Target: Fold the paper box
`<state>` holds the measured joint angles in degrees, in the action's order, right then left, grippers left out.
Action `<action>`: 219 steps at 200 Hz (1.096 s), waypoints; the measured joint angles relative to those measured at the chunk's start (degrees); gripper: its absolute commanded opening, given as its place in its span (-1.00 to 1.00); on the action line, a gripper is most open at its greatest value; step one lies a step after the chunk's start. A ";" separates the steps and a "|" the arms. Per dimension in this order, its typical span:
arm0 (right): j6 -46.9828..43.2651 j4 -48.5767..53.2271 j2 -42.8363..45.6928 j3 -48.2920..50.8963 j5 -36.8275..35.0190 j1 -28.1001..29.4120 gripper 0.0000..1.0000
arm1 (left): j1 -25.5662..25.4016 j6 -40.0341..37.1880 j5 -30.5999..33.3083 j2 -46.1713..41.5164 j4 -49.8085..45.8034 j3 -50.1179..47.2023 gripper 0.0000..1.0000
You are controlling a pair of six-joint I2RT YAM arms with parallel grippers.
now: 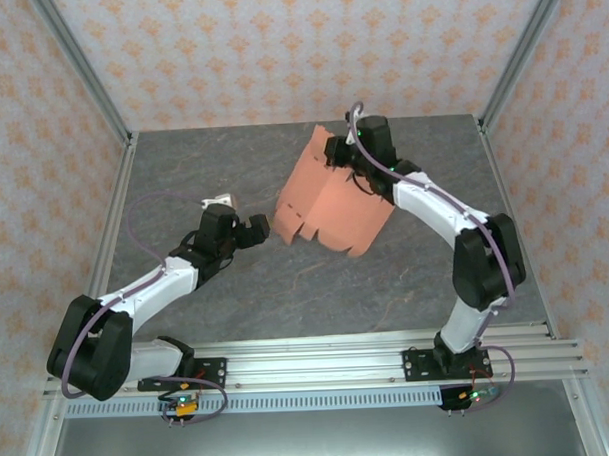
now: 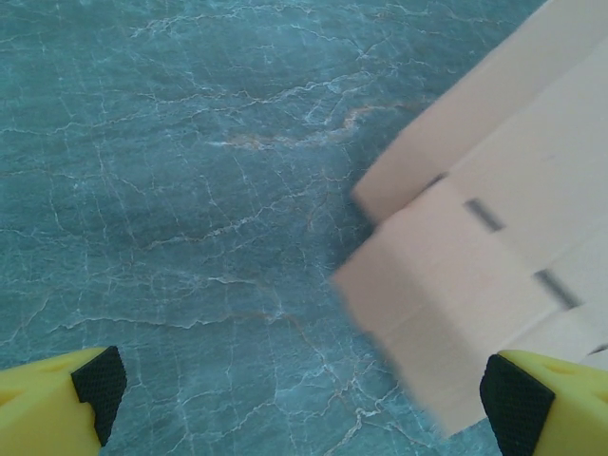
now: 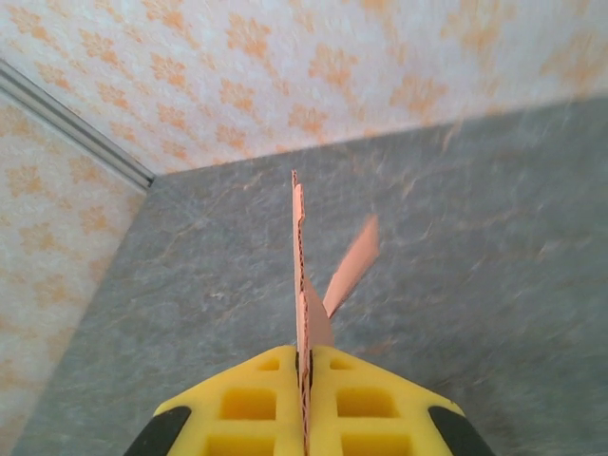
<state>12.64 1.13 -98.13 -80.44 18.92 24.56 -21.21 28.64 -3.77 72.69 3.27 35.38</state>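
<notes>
Clamping the paper box (image 1: 329, 202) edge: right claw (image 3: 304, 366) is squeezing tight | left claw (image 2: 299, 385) is hanging wide open, empty

Grey table (image 1: 247, 290), stone-patterned with pale veins, flat and matt. Carries an aluminium rail (image 1: 319, 360) along its near edge, with the left arm base (image 1: 179, 372) and right arm base (image 1: 459, 361) bolted onto it, one toward each end. Stretches from the rail back to the patterned walls, edged by a metal frame (image 1: 112, 230) at the sides. Beyond the rail, over mid-table, paper box (image 1: 329, 202) tilted; contact between its lower edge and the surface impossible to tell.
</notes>
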 measured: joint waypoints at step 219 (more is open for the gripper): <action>-34.67 23.12 16.26 8.74 -4.13 18.16 0.18 | 5.51 7.39 -1.77 7.10 -1.64 -0.11 1.00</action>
<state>-22.02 24.25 -81.87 -71.70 14.79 42.72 -15.70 36.03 -5.54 79.79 1.63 35.27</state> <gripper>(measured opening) 0.592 0.998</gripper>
